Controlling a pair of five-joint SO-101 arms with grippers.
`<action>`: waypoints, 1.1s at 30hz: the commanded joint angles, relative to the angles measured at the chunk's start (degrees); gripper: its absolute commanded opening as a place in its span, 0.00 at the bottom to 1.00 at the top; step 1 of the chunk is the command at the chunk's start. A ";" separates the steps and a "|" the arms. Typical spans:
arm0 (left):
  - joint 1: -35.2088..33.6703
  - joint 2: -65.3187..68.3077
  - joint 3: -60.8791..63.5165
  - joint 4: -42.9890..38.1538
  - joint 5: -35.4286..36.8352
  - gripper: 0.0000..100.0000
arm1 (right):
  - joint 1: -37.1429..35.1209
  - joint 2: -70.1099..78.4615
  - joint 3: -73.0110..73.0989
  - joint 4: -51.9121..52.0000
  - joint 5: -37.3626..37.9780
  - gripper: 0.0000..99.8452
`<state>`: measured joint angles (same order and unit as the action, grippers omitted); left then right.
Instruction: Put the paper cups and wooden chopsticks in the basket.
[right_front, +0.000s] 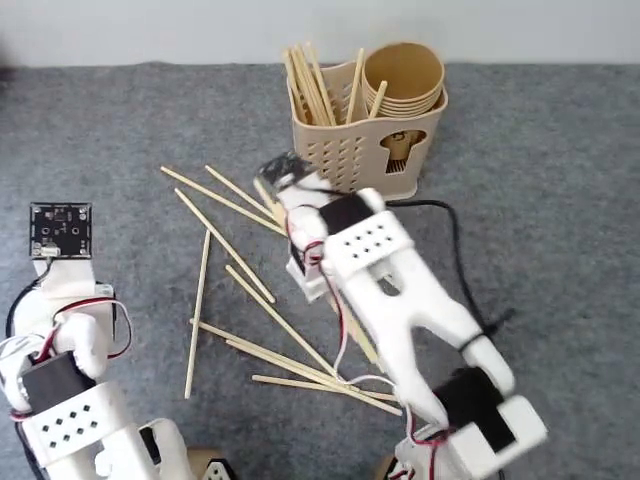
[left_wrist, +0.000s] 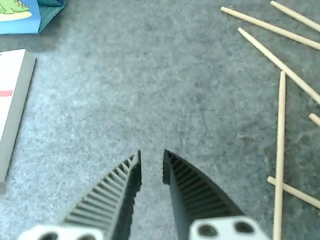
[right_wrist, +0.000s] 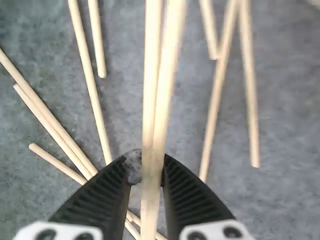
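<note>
The perforated beige basket (right_front: 350, 150) stands at 12 o'clock on the grey carpet (right_front: 560, 220). Its compartment toward 3 o'clock holds a nested stack of paper cups (right_front: 405, 75). The compartment toward 9 o'clock holds a leaning bundle of stored chopsticks (right_front: 312, 85), and two more sticks rest against the cup stack. Loose chopsticks (right_front: 225, 245) lie scattered from the centre toward 7 o'clock, several crossing one another. The right arm (right_front: 400, 300) stretches from 5 o'clock to the centre, with its tip just on the 6 o'clock side of the basket. The right gripper (right_wrist: 147, 165) is clamped on a held pair of chopsticks (right_wrist: 156, 90), which lie side by side between the ribbed fingers and run straight out ahead of them, over other sticks lying on the carpet. The left arm (right_front: 70, 400) sits at 8 o'clock. The left gripper (left_wrist: 151, 160) hangs low over bare carpet, its jaws a narrow gap apart with nothing between them. Near it are a few loose sticks, and farther off a white book (left_wrist: 15, 100) and a blue sheet with a green dinosaur (left_wrist: 20, 12).
</note>
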<state>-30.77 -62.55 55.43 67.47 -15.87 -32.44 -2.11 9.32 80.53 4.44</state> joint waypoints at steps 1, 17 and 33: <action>3.34 -0.88 -2.77 0.44 0.09 0.07 | 1.80 -8.57 -0.35 0.66 -0.26 0.01; 6.77 -0.88 -2.68 0.44 10.02 0.07 | 3.91 -24.13 -0.79 -18.68 -0.35 0.01; 6.68 -0.88 0.04 0.26 10.02 0.07 | 8.04 -21.93 -0.53 -55.34 -0.79 0.01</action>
<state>-24.26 -62.55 56.22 67.47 -6.46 -25.14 -23.74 9.41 32.53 4.26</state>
